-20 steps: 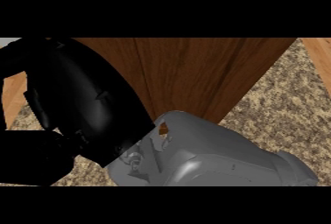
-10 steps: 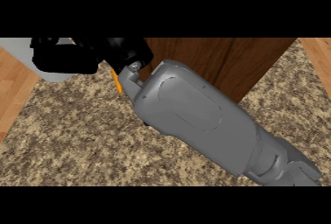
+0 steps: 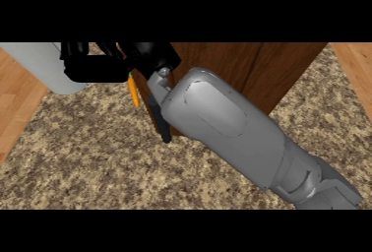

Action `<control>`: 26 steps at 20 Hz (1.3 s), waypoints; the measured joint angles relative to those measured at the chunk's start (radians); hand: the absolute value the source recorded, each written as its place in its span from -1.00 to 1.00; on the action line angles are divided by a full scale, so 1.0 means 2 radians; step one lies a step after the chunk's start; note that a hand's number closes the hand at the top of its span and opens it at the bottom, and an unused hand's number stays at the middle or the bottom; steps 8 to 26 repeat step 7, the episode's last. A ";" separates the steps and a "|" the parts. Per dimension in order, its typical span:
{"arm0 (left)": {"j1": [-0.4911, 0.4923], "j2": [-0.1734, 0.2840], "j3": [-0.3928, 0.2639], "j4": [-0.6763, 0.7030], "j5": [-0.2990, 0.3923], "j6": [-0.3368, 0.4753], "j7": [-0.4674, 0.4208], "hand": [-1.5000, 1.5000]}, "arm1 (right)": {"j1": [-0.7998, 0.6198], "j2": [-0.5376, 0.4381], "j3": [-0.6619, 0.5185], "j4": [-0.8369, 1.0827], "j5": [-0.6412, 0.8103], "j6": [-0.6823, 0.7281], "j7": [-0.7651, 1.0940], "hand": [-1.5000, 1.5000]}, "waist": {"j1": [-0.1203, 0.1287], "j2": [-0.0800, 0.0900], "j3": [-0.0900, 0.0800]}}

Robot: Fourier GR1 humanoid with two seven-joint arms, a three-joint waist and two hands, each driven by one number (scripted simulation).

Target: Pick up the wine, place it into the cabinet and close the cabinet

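Seemingly, the wine does not show as a recognisable bottle anywhere, so its place, whether inside the cabinet [image 3: 240, 69], in a hand or hidden behind the arm, cannot be told. The right hand [image 3: 151, 55] lies at the upper left, against the cabinet's dark wooden front near its left edge; whether it is open or closed on anything cannot be told, since it shows only as a black mass. Its grey forearm [image 3: 225, 128] runs diagonally from the lower right across the cabinet's front. A thin orange strip [image 3: 134, 93] and a black bar [image 3: 161, 120] hang just below the hand, beside the forearm; they may be a door's edge, though this is uncertain. By judgement, the work stands at the cabinet stage: the hand is at the cabinet rather than over the speckled tabletop [image 3: 94, 157], yet neither the placing nor the closing can be confirmed as done. Further left lies a pale grey cylinder [image 3: 36, 66], not identifiable; the black block beside it is part of the right hand; no left hand is recognisable. Count: one cabinet, one forearm, one hand, one orange strip, one black bar, one pale cylinder, no bottle seen. Wooden floor [image 3: 15, 108] borders the tabletop.
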 measured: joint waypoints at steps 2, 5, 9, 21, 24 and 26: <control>-0.003 0.000 0.001 -0.002 0.002 0.004 0.002 1.00 | 0.004 -0.003 0.004 0.002 0.006 0.006 -0.017 1.00 | 0.000 -0.001 -0.002; -0.005 0.000 0.001 -0.002 0.002 0.008 0.005 1.00 | 0.009 -0.007 0.006 0.002 0.010 0.013 -0.037 1.00 | 0.001 -0.002 -0.005; -0.006 0.001 0.003 -0.005 0.004 0.010 0.007 1.00 | 0.012 -0.009 0.007 0.002 0.013 0.017 -0.048 1.00 | 0.001 -0.003 -0.006; -0.006 0.001 0.003 -0.005 0.004 0.010 0.007 1.00 | 0.012 -0.009 0.007 0.002 0.013 0.017 -0.048 1.00 | 0.001 -0.003 -0.006; -0.006 0.001 0.003 -0.005 0.004 0.010 0.007 1.00 | 0.012 -0.009 0.007 0.002 0.013 0.017 -0.048 1.00 | 0.001 -0.003 -0.006; -0.006 0.001 0.003 -0.005 0.004 0.010 0.007 1.00 | 0.012 -0.009 0.007 0.002 0.013 0.017 -0.048 1.00 | 0.001 -0.003 -0.006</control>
